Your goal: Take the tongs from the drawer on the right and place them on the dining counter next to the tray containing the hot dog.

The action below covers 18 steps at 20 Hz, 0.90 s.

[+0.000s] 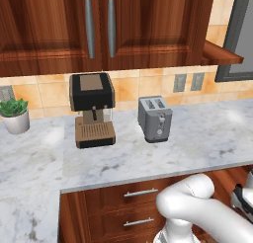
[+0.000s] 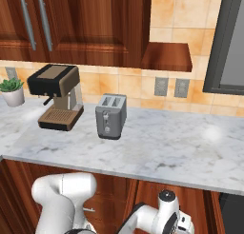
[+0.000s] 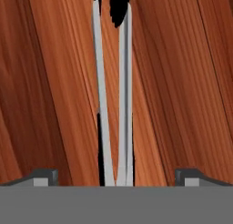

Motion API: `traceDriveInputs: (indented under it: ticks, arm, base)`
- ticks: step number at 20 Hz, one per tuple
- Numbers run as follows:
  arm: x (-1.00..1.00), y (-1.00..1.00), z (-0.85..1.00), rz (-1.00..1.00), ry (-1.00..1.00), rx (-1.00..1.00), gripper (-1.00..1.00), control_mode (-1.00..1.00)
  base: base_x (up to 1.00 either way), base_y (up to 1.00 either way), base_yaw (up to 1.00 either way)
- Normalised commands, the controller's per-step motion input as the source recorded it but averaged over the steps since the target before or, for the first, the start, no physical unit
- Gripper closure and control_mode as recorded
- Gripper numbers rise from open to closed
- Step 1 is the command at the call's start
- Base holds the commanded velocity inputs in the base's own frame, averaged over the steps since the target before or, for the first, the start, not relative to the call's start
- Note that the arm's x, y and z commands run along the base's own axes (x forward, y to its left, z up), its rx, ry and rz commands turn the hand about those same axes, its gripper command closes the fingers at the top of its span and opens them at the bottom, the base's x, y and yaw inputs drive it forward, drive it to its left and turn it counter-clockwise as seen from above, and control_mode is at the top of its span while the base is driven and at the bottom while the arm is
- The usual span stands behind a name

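Tongs (image 3: 113, 104) are lying on reddish-brown wood, presumably the drawer (image 3: 182, 91) floor, seen in the hand view. Two silver arms are running lengthwise up the frame, nearly parallel, slightly tilted; they are meeting at the bottom edge and spreading a bit toward the top, where dark scalloped tips are showing. Long axis is running bottom to top in that view, along the wood grain roughly. Gripper (image 3: 116, 177) is hanging over them, jaws spread wide, finger tips (image 3: 45, 176) sitting far out on either side, not touching the tongs. Tongs are lying centred between the fingers, the joined end nearest the gripper.
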Motion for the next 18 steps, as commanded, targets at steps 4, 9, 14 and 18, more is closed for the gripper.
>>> traceDriveInputs:
  ticks: [4, 9, 14, 18]
  arm:
    - [0.00, -0.02, -0.04, 0.00, 0.00, 0.00, -1.00, -1.00]
    - [0.00, 0.00, -0.22, 0.00, 0.00, 0.00, -1.00, -1.00]
    - [0.00, 0.00, -0.35, 0.00, 0.00, 0.00, -1.00, -1.00]
    - [0.00, 0.00, -0.04, 0.00, 0.00, 0.00, 1.00, -1.00]
  base:
    - [0.00, 0.00, 0.00]
    - [0.00, 0.00, 0.00]
    - [0.00, 0.00, 0.00]
    - [0.00, 0.00, 0.00]
